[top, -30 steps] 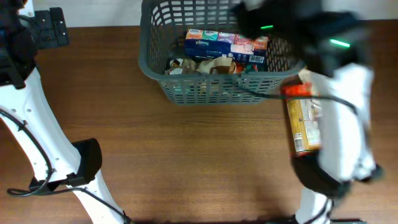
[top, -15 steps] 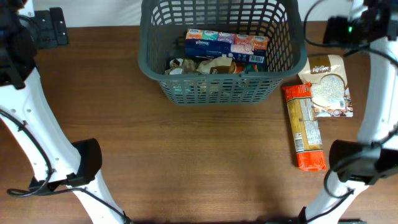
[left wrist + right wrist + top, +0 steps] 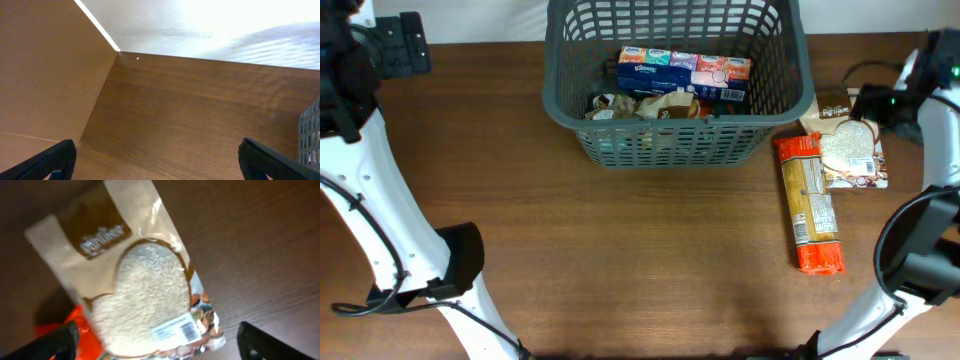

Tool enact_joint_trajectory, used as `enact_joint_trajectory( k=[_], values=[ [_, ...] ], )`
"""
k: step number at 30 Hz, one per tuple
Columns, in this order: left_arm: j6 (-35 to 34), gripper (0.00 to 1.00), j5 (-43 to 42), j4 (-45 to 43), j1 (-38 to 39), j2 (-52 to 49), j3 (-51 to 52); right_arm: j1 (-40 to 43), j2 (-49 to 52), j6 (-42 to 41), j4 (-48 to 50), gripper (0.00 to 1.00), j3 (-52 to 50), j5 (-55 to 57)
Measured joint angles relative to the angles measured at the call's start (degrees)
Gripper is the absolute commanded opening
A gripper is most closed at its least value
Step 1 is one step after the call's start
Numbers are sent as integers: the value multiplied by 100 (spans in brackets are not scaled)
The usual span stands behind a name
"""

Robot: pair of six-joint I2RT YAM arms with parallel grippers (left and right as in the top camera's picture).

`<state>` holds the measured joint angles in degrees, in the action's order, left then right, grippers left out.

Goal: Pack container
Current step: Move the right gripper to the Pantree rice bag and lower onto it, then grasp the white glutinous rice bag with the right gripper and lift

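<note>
The dark grey lattice basket (image 3: 670, 140) stands at the table's back middle and holds a tissue box (image 3: 683, 72) and a crumpled brown packet (image 3: 655, 104). A beige rice bag (image 3: 850, 150) lies flat to the right of the basket, also large in the right wrist view (image 3: 135, 285). A long orange packet (image 3: 810, 205) lies beside it, its corner showing in the right wrist view (image 3: 55, 330). My right gripper (image 3: 157, 345) is open and empty just above the rice bag. My left gripper (image 3: 160, 162) is open and empty over bare table at the far left.
The table's left edge meets a tan wall (image 3: 45, 75) in the left wrist view. A basket corner (image 3: 311, 135) shows at that view's right edge. The arm bases stand at the front left (image 3: 450, 265) and front right (image 3: 920, 270).
My right arm has swung from over the basket's right side out to the right and come down over the rice bag. The left arm and the packets have not moved.
</note>
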<state>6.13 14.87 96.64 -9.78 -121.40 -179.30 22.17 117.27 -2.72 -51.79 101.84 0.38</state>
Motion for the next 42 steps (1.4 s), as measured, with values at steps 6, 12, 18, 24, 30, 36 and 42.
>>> enact_joint_trajectory(
  k=[6,12,18,24,30,36,42],
  values=[
    [0,99,0,0,0,0,0,46,0,614,918,99,-848,-109],
    [0,99,0,0,0,0,0,63,0,1102,1209,99,-1311,-136],
    [0,99,0,0,0,0,0,162,2,1239,1128,96,-1394,-153],
    [0,99,0,0,0,0,0,170,24,1143,973,95,-1394,-155],
    [0,99,0,0,0,0,0,186,37,951,872,98,-1397,-160],
    [0,99,0,0,0,0,0,297,83,741,750,99,-1397,-483],
    [0,99,0,0,0,0,0,616,129,793,726,99,-1397,-935]
  ],
)
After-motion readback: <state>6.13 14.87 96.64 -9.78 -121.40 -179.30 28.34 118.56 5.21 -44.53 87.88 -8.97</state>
